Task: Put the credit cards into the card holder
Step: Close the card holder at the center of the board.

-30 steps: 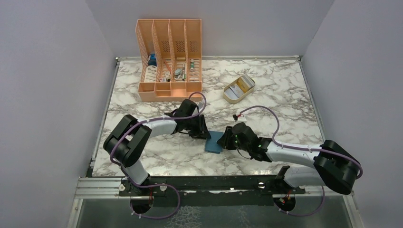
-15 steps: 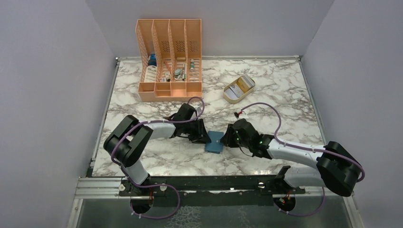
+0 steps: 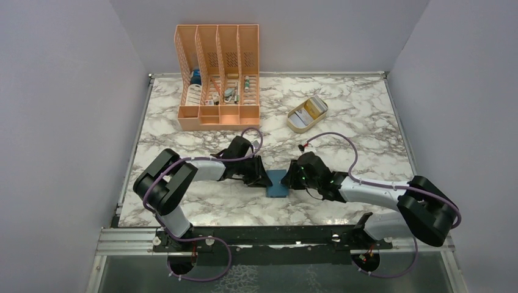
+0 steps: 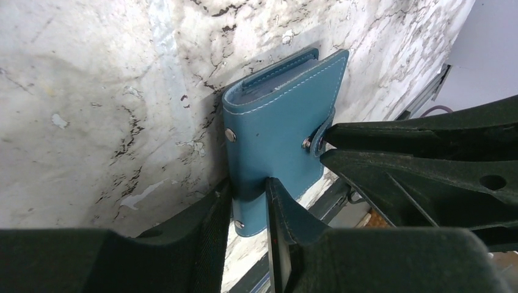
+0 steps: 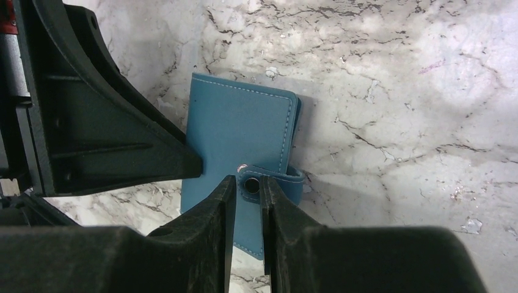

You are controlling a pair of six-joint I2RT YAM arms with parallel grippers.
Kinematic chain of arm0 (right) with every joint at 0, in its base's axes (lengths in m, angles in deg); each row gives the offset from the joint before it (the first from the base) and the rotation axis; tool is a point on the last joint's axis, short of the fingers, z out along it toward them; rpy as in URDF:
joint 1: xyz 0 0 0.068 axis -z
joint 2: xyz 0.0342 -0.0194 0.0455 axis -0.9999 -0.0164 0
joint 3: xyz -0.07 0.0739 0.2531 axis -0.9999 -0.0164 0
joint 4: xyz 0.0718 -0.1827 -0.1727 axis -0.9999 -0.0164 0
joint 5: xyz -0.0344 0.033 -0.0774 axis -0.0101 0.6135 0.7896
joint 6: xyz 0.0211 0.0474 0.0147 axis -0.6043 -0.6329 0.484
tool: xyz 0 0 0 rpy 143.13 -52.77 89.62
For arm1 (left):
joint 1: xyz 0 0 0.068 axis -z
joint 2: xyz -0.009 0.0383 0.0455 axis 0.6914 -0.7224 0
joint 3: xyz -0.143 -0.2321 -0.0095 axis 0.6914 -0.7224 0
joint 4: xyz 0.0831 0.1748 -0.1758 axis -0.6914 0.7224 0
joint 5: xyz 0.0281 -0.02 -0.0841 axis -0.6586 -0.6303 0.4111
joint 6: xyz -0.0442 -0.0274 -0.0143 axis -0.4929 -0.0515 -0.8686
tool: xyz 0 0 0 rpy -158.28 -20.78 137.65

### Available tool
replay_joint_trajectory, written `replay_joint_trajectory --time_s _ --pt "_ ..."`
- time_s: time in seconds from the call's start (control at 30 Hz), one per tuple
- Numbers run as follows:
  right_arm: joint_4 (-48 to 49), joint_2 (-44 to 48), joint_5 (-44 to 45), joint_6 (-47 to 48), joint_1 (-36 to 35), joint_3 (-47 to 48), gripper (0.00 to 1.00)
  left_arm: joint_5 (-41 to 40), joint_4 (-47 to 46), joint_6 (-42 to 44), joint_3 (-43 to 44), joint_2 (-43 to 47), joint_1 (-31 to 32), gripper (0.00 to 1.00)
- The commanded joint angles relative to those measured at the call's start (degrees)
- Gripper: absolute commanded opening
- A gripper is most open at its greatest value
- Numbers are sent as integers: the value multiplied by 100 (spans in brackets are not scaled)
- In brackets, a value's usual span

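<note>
Marble bench (image 3: 342, 128). Left gripper (image 4: 249, 198): jaws narrow, clamped on the left edge of the card holder (image 3: 276, 185). Right gripper (image 5: 244, 186): jaws narrow, pinching the holder's snap strap (image 5: 284, 178). Holder closed, mid-bench toward the near edge, between both grippers.

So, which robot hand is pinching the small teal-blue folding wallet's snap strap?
The right hand, closed on the snap strap of the small teal-blue folding wallet; the left hand grips the wallet's cover edge instead.
</note>
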Motion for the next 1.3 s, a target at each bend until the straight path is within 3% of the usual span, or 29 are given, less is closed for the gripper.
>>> replay_joint_trajectory --time_s 0.0,0.5,0.73,1.1,1.27 --pt "326 -160 -243 -34 24 -21 21 189 -278 -76 -75 128 98 28" --pt "633 -314 -256 -85 24 -129 18 188 -312 -105 26 -18 209 28" --pt "-671 30 -281 189 26 533 22 -10 168 52 299 337 192 28" --pt "-968 427 -61 48 26 361 22 -509 877 421 975 440 135 29" --pt "-1264 791 205 82 24 378 23 -405 528 436 1018 350 135 31"
